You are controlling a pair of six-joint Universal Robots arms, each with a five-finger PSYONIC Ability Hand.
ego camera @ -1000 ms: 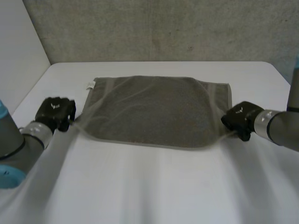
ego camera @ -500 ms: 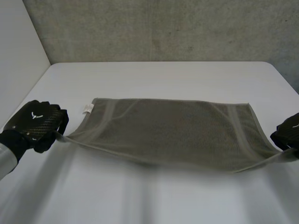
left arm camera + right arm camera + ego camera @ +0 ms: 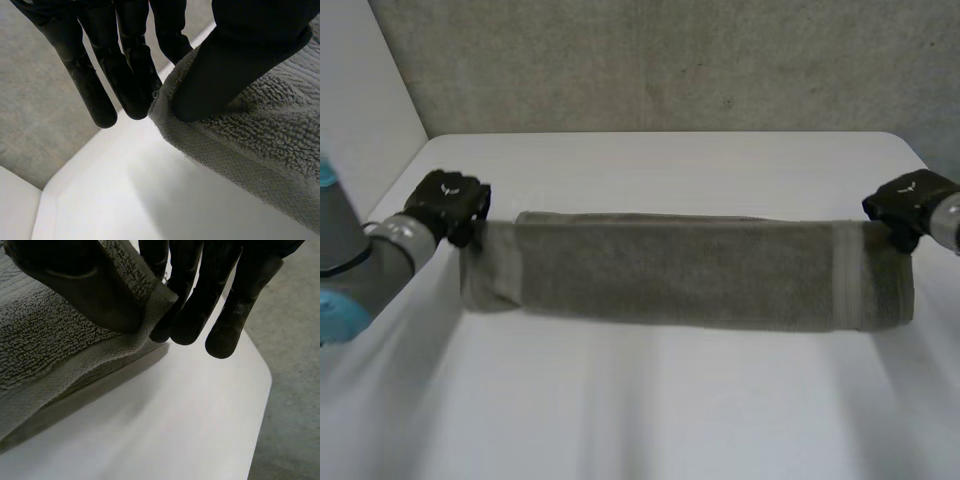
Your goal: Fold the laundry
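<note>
One towel [image 3: 680, 270], left hand [image 3: 448, 205], right hand [image 3: 905, 200] pinching corners

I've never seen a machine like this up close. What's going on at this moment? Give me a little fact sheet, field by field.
Item: grey towel, stretched out as a long band between the two hands
Left hand: pinches a corner of the towel at one end, thumb against fingers
Right hand: pinches a corner at the opposite end in the same way
Surface: white table
Backdrop: grey wall behind the table
</note>
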